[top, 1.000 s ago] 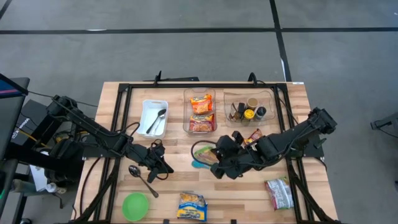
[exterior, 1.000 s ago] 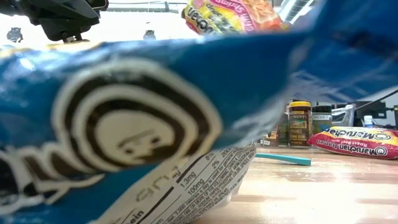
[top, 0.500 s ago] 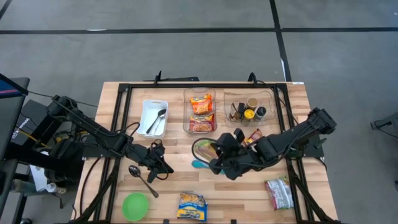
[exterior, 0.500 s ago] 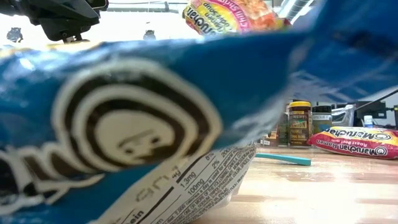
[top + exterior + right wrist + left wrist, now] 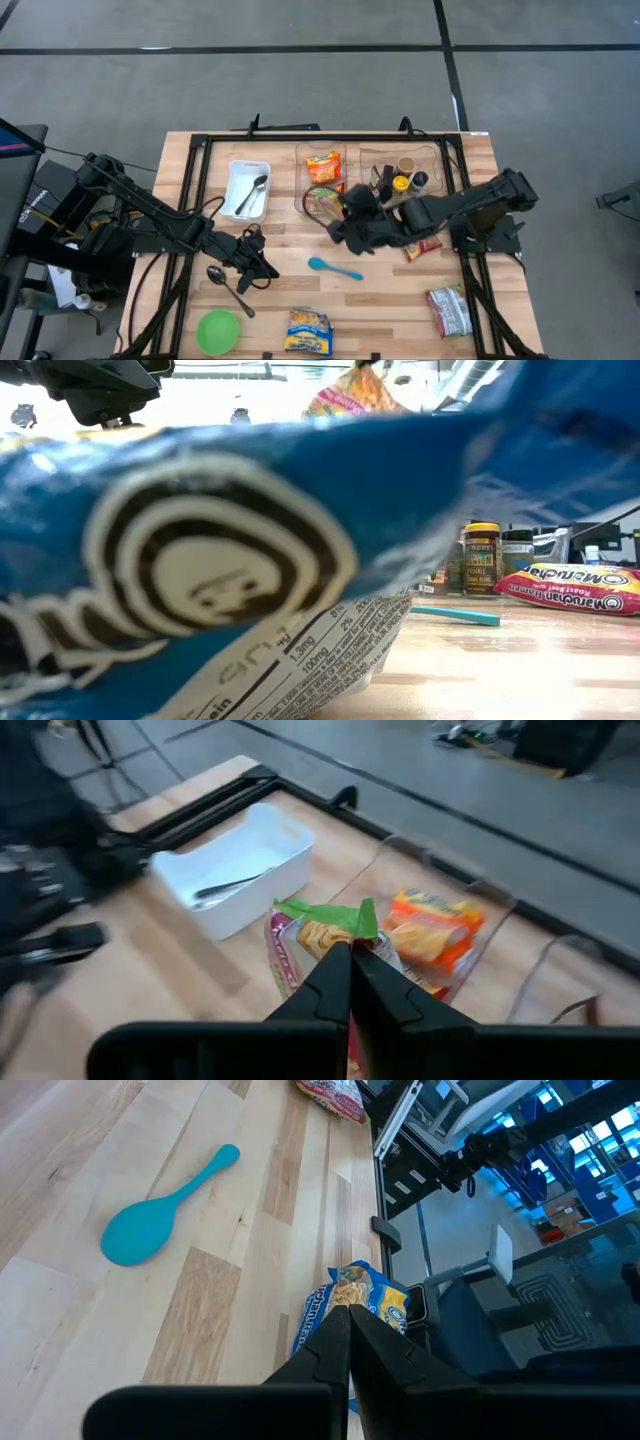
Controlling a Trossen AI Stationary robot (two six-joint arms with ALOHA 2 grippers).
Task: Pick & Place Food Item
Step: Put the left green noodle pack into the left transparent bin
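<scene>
A noodle packet (image 5: pixel 318 200) with a green end strip hangs in the air beside the clear food bin (image 5: pixel 321 160), which holds orange ramen packets. My right gripper (image 5: pixel 338 216) is shut on it. In the low view the packet (image 5: pixel 352 392) shows at the top, above a blue snack bag (image 5: pixel 200 560) that fills the picture. My left gripper (image 5: pixel 264 272) is shut on nothing, low over the table's left half, near a metal spoon (image 5: pixel 226 285). In its wrist view its fingers (image 5: pixel 350 1342) point past a teal spoon (image 5: pixel 160 1210) toward the snack bag (image 5: pixel 350 1302). My right gripper pinches the noodle packet between its two fingers, just below the green strip (image 5: pixel 332 923) at one end. The fingers come slanting down from the table's right side. The packet is lifted clear of the table and stands out beyond the fingertips.
A white tray (image 5: pixel 247 188) with spoons stands left of the food bin, and a clear bin of spice jars (image 5: pixel 400 178) right of it. The teal spoon (image 5: pixel 335 267), a green bowl (image 5: pixel 217 331), the snack bag (image 5: pixel 308 330) and two red packets (image 5: pixel 449 310) (image 5: pixel 421 246) lie on the table.
My right gripper has swung toward the table's far edge and a little left, turning as it went. It has carried the noodle packet from over the table's middle to beside the food bin. The teal spoon beneath now shows whole.
</scene>
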